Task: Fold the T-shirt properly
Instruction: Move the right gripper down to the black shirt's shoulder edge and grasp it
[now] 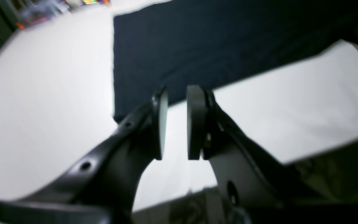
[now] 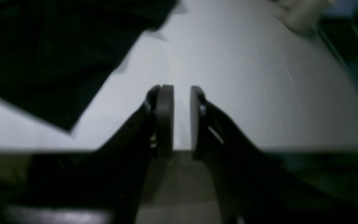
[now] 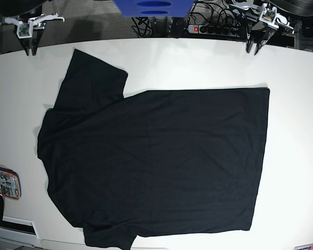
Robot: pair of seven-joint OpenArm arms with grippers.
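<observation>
The T-shirt [image 3: 156, 161] lies flat on the table [image 3: 295, 130], sleeves toward the base view's left. Both grippers [image 3: 255, 49] [image 3: 30, 49] sit at the far edge, clear of it.

Base cam: overhead, far, straight down on whole worktop [image 3: 302, 114]. L wrist cam: low, close behind left gripper [image 1: 176, 123], aimed across worktop from its edge near T-shirt [image 1: 216, 46] hem corner. R wrist cam: same setup behind right gripper [image 2: 181, 121], near sleeve. All three share worktop and T-shirt.
</observation>
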